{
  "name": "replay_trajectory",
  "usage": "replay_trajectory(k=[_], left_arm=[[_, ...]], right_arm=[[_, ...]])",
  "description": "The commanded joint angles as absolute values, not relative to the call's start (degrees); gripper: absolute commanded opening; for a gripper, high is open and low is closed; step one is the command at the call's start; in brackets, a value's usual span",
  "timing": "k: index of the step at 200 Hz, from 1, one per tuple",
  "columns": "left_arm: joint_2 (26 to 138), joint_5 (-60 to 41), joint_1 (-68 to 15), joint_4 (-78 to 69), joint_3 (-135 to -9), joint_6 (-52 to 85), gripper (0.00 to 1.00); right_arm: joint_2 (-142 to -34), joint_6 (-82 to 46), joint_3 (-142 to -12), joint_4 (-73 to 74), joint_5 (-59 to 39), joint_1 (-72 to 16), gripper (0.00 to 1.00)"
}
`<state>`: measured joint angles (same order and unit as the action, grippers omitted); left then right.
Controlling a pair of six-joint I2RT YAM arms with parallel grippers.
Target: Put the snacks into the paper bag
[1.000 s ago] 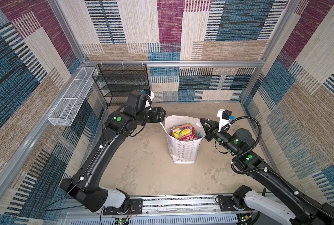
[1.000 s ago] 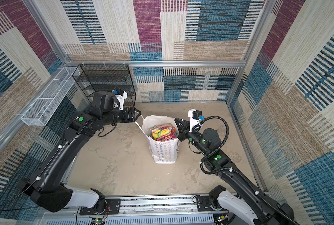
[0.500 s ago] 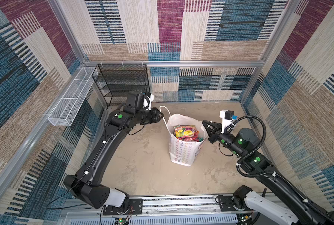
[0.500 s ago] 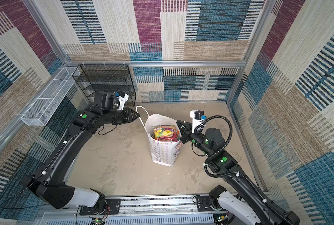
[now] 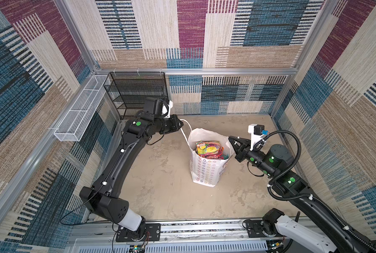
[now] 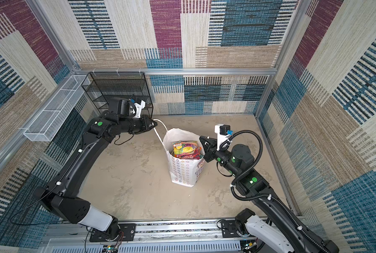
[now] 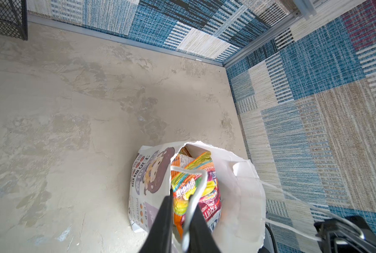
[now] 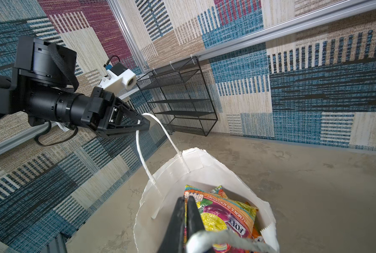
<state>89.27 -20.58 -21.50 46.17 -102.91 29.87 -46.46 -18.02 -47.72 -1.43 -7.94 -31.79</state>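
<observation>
Snacks [image 5: 209, 150] lie piled inside the paper bag [image 5: 204, 173], which stands upright with its mouth open near the middle of the sandy tabletop [image 5: 160, 186].

At far left a white wire basket [image 5: 79, 111] hangs along the side wall, and a black mesh rack [image 5: 136, 92] stands in the back corner beside it.

The left arm rises from its base at the front edge, arcs up and back, then bends so its forearm runs roughly level to the right. The left gripper [image 5: 182, 124] points at the bag from just beside its left rim. Its fingers are pinched narrow on the left cord handle [image 8: 138, 149], which runs loosely from the rim up to the tips.

In the bag the pouches reach close to the rim. A yellow, pink and green one lies on top, a red one reads "FRUITS", and the right wrist view shows "FOX'S" and "LEMON & BLACKCURRANT". A cartoon print covers one side.

The right arm reaches back and leftward from its front-right base. The right gripper [image 5: 230, 137] sits at the bag's right rim, fingers pressed together on the right cord handle [image 8: 231, 237].
</observation>
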Motion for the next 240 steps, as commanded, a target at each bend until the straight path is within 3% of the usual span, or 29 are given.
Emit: replay_trajectory(k=[1, 25, 66, 107, 133, 155, 183, 207, 240], left_arm=[[89.9, -23.4, -21.4, 44.9, -104.2, 31.2, 0.09], [89.7, -26.2, -21.3, 43.3, -105.1, 31.1, 0.00], [89.5, -30.9, -22.1, 40.8, -105.9, 34.4, 0.00], [83.7, -26.7, -22.4, 37.0, -106.3, 34.6, 0.00], [79.6, -24.0, -24.8, 31.6, -99.9, 37.1, 0.00], [78.2, -26.1, -26.3, 29.0, -94.7, 37.8, 0.00], [74.6, -17.8, -25.2, 33.3, -89.7, 34.3, 0.00], [71.8, -18.4, -22.5, 31.4, -83.6, 34.9, 0.00], [72.5, -22.8, -21.7, 29.6, -87.5, 39.4, 0.00]], right_arm=[[-46.3, -18.0, -49.1, -1.2, -7.2, -31.8, 0.08], [-46.9, -17.7, -50.3, -1.0, -7.6, -31.9, 0.06], [-53.1, -18.8, -55.7, 3.4, -12.3, -31.8, 0.00], [-66.0, -19.9, -70.5, 2.0, -17.3, -31.8, 0.00], [-72.1, -22.1, -78.1, 2.9, -21.7, -32.0, 0.00], [-73.4, -22.5, -76.2, 4.4, -21.1, -32.3, 0.00], [-71.4, -24.5, -67.5, 7.9, -18.3, -32.3, 0.00], [-69.6, -26.2, -62.7, 10.0, -17.7, -32.3, 0.00], [-72.4, -26.5, -71.1, 4.1, -20.1, -32.6, 0.00]])
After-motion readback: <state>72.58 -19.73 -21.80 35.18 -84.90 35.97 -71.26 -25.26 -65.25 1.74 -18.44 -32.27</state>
